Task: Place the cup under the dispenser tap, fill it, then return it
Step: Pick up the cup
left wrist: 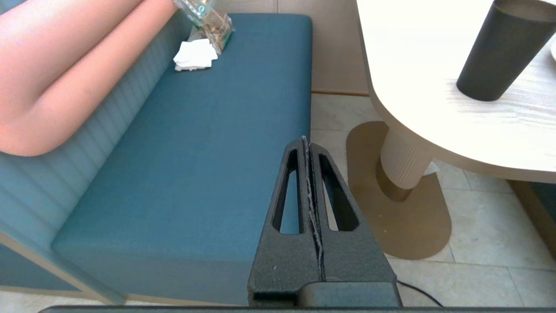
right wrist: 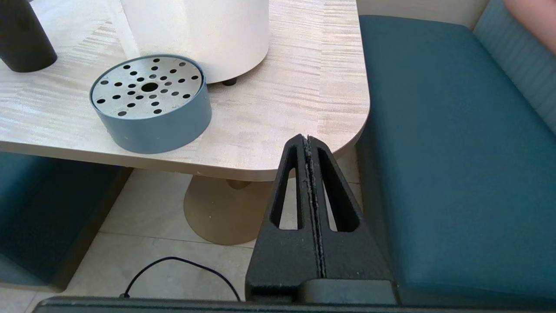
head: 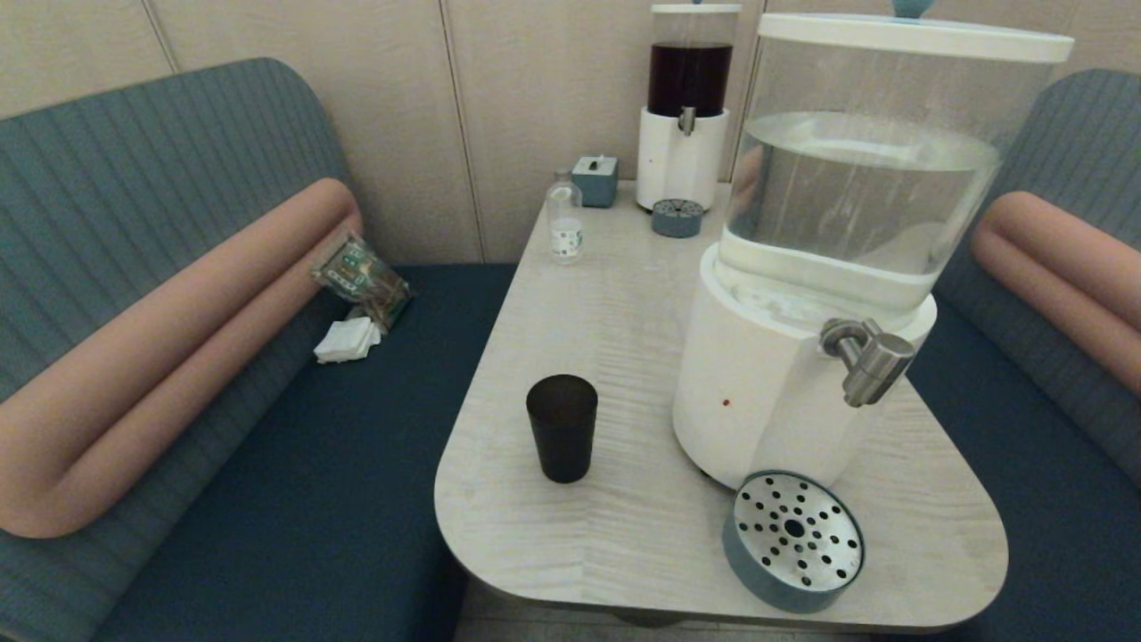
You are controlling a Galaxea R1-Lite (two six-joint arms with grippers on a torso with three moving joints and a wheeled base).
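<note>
Centre frame, the small dark tapered plastic cup [head: 562,428] stands on the pale wood-grain table [head: 615,303], left of the big white-based dispenser [head: 758,392]; its brushed-metal tap [head: 869,359] overhangs the round perforated drip tray [head: 792,540] at lower right.

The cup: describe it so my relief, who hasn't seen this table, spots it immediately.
Start at the big white-based water dispenser near the table's front edge. To its left, standing apart on the pale wood-grain tabletop, is the cup. It is a dark, matte, handleless tumbler, wider at the rim, unlike the small clear bottle far back.

Table [head: 624,294] bears cup [head: 562,428], dispenser [head: 767,383], tray [head: 793,539].
</note>
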